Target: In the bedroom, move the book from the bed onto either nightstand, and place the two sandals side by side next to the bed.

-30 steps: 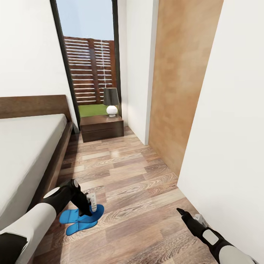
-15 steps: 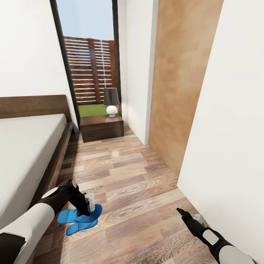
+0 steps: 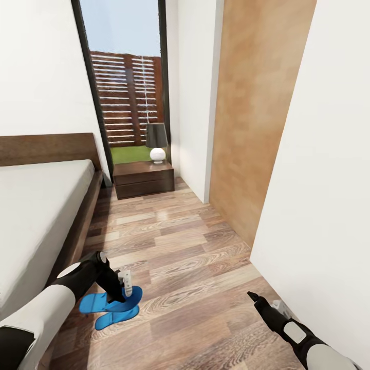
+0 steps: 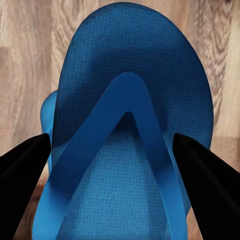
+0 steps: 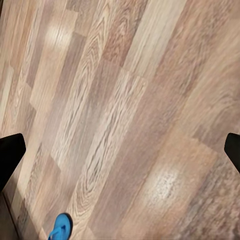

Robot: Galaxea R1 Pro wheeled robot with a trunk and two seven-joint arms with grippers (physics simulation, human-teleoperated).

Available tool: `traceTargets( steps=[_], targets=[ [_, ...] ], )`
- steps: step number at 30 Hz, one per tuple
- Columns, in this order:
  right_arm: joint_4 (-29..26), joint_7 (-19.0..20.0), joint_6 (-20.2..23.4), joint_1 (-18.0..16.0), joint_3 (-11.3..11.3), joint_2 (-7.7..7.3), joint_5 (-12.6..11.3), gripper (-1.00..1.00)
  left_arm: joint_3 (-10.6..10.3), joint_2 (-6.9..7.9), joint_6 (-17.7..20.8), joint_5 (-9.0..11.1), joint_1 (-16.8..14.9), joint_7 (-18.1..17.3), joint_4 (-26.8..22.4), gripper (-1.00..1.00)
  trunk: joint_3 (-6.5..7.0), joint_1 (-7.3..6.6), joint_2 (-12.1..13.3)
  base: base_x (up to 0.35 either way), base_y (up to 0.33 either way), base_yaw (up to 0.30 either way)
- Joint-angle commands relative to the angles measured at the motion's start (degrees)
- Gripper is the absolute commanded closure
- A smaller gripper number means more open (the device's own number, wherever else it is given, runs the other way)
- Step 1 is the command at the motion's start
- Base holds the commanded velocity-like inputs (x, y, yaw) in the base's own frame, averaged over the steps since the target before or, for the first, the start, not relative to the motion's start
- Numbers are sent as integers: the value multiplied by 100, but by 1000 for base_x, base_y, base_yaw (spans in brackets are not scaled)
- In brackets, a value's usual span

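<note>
One blue sandal lies on the plank floor beside the bed [image 3: 36, 205]. My left gripper [image 3: 123, 296] is shut on the upper sandal [image 3: 134, 300], which hangs in the air above the lower sandal [image 3: 117, 318]. In the left wrist view the held sandal [image 4: 130, 65] sits between my two dark fingers [image 4: 25, 170], and the other sandal's edge [image 4: 46, 112] peeks from beneath. My right gripper [image 3: 252, 296] hangs open over bare floor by the wall, and its wrist view catches a sandal tip [image 5: 61, 228]. The nightstand [image 3: 144, 182] stands at the far end. The book is out of view.
A lamp [image 3: 155, 141] stands on the nightstand before the tall window [image 3: 128, 77]. A white wall [image 3: 324, 205] and wood-panelled wall [image 3: 257, 128] close in the right side. The floor strip [image 3: 180, 246] runs between the bed frame and those walls.
My left gripper has moved the held sandal a little to the left, toward the bed. The view has shifted slightly. The right arm holds still.
</note>
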Motion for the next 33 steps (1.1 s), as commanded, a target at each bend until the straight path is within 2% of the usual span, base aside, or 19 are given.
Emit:
traceTargets(
  steps=[1, 9, 33],
  targets=[
    [-7, 10, 48, -1, -2, 0, -61, -100, -28, 5, 60, 10, -2, -19, -12, 100, -6, -1, -2, 0, 20, 0],
    [-7, 0, 65, -1, -11, 0, -80, -100, -28, -3, 63, 15, -2, -18, -12, 100, -6, -1, -2, 77, 83, 0],
    [2, 9, 57, -1, -18, 0, -63, -100, -37, -81, 74, 25, -2, -11, -12, 100, -6, -1, -2, 155, 100, 0]
  ],
)
